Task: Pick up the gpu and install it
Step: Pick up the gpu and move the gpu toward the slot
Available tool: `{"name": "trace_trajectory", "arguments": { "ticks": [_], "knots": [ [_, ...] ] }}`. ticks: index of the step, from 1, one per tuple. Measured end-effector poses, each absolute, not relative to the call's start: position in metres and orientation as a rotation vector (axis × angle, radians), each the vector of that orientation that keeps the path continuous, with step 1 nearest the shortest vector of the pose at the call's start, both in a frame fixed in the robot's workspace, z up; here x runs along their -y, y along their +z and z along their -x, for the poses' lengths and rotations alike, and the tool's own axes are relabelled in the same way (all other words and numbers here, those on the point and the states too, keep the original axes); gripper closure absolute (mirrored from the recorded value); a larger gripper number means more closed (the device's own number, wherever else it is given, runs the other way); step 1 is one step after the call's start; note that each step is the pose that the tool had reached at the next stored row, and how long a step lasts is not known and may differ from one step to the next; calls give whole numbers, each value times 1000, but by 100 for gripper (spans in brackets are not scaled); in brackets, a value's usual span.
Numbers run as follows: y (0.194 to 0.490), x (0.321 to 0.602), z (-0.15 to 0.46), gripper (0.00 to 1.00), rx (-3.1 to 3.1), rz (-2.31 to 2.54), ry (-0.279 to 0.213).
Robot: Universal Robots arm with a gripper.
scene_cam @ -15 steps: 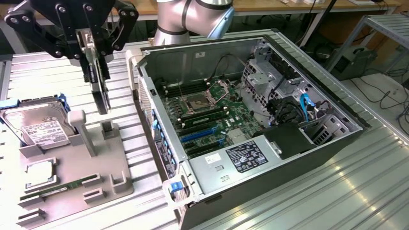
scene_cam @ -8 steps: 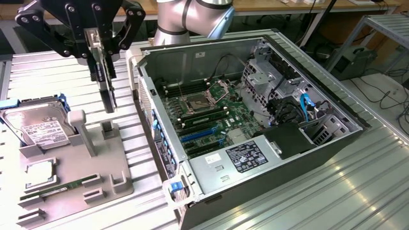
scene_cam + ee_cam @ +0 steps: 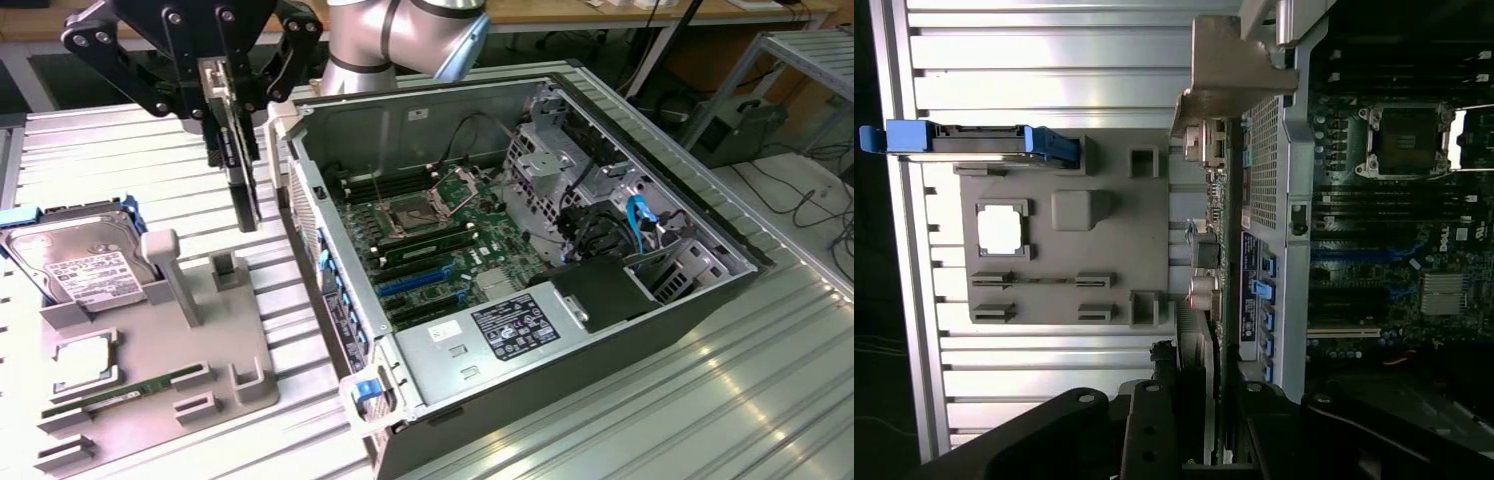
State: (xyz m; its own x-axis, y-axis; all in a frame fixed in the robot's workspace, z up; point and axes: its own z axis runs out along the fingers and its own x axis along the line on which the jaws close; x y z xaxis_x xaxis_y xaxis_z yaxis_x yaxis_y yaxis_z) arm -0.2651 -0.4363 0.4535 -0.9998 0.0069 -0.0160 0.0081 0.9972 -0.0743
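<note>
Closest to the wrist camera are the 2 black fingers (image 3: 1154,430) of the gripper (image 3: 1199,415), and they are closed narrowly on the gpu (image 3: 1206,250), which I see here from its thin edge. At the far end of the card, the silver bracket (image 3: 1234,70) is bent to one side.

From the exterior view, I see the gripper (image 3: 230,92) holding the gpu (image 3: 244,190) by its upper part. The card hangs upright in the air, with its dark face nearly vertical. It is outside the open computer case (image 3: 534,420), just beside the rear wall, on the exterior view's left of it. Its lower end is above the table (image 3: 694,400), near the far edge of the grey holder tray (image 3: 154,400), and I cannot tell if it touches anything.

Inside the case lies the green motherboard (image 3: 454,240) with its blue slots (image 3: 414,285), and no card stands in them. On the tray I see 1 hard drive (image 3: 74,265) in a blue frame, 1 square processor (image 3: 83,358) and 1 narrow green RAM stick (image 3: 127,392). The table is made of aluminium slats.
</note>
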Motion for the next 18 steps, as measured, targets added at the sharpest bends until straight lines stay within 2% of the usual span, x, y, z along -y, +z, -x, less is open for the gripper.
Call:
{"name": "trace_trajectory", "arguments": {
  "ticks": [18],
  "knots": [
    [453,436,241,73,-3124,-12,-116]
  ]
}}
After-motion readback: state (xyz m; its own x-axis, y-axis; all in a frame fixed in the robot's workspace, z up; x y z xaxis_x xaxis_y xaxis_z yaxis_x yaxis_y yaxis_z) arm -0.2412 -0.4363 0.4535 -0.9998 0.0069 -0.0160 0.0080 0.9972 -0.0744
